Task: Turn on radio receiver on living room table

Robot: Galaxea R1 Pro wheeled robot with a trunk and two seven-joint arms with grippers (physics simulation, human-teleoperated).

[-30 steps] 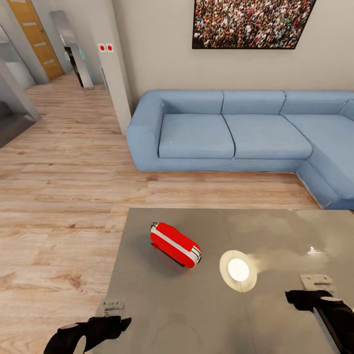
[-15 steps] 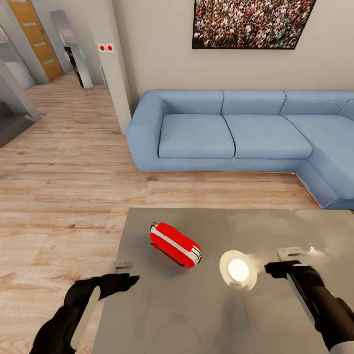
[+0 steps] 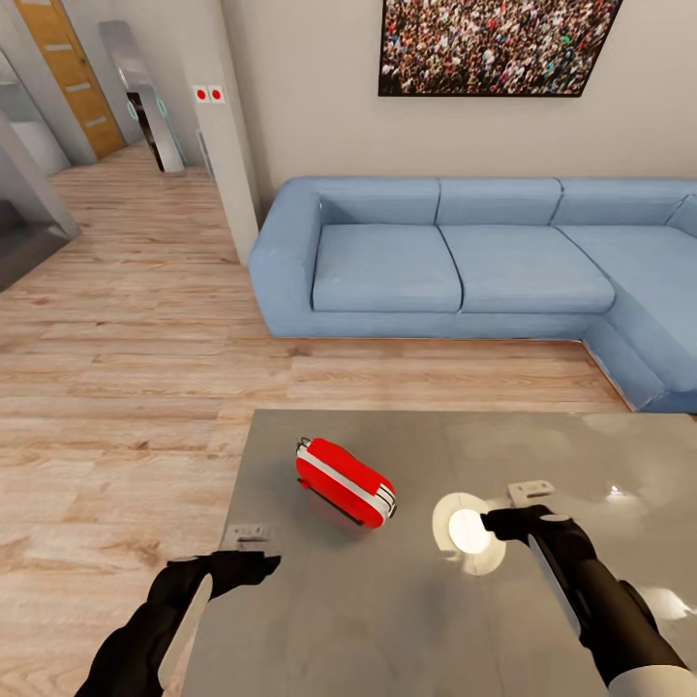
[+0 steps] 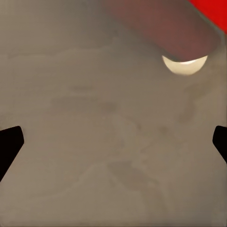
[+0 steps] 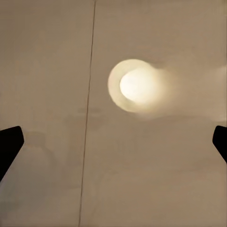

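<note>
The red radio receiver (image 3: 346,481) with its white trim band lies tilted on the grey, glossy table (image 3: 387,620), left of the middle. My left gripper (image 3: 254,547) hovers over the table's left edge, short of the radio and to its left, open and empty. In the left wrist view its black fingertips (image 4: 9,142) stand far apart, and a red corner of the radio (image 4: 213,10) shows beyond them. My right gripper (image 3: 513,508) is open over the table, to the right of the radio, beside a bright lamp reflection (image 3: 469,531). That reflection (image 5: 135,85) lies ahead of the right gripper's spread fingertips (image 5: 9,142).
A blue L-shaped sofa (image 3: 465,261) stands beyond the table against the beige wall, under a framed crowd picture (image 3: 494,44). Light wood floor (image 3: 126,387) runs to the left toward a hallway with a wooden door (image 3: 68,68).
Both arms have reached forward over the table. The left gripper has come up to the table's left edge, and the right gripper has moved left and away, up to the lamp reflection.
</note>
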